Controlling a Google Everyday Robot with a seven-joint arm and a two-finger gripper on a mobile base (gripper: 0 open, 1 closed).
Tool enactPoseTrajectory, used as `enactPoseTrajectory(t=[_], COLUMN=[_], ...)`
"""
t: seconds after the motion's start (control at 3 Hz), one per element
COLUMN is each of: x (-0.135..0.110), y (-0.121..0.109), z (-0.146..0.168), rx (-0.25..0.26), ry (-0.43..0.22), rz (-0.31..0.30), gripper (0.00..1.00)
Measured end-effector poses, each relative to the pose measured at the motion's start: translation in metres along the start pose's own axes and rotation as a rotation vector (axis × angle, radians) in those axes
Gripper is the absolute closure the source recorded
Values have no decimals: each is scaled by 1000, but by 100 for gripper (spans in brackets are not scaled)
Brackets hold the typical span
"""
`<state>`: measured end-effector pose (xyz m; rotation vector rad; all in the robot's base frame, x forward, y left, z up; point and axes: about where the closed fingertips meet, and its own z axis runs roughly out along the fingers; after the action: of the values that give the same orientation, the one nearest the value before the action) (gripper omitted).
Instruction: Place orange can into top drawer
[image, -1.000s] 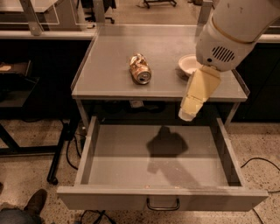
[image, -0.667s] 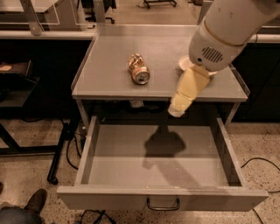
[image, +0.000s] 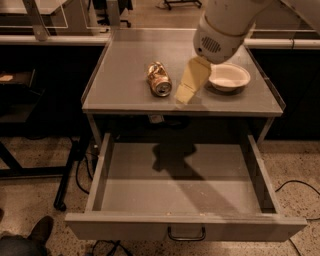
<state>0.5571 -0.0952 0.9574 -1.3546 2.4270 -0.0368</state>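
The orange can lies on its side on the grey cabinet top, its silver end facing the front edge. My gripper hangs from the white arm just right of the can, over the front part of the cabinet top, a short gap from the can. The top drawer is pulled wide open below the cabinet top, its flat grey bottom bare, with the arm's shadow on it. Its dark handle is at the front.
A white bowl sits on the cabinet top right of the gripper. Table legs and cables stand left of the drawer. A shoe shows at the lower left. A cable lies on the floor at right.
The arm and gripper have moved left and back, from over the drawer's rear right to above the cabinet top beside the can. The can and bowl have not moved.
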Motion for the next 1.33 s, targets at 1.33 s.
enactPoseTrajectory(t=[1.33], x=[-70], y=[-58], z=[55], rx=[-105], ry=[41], rz=[252], gripper=[0])
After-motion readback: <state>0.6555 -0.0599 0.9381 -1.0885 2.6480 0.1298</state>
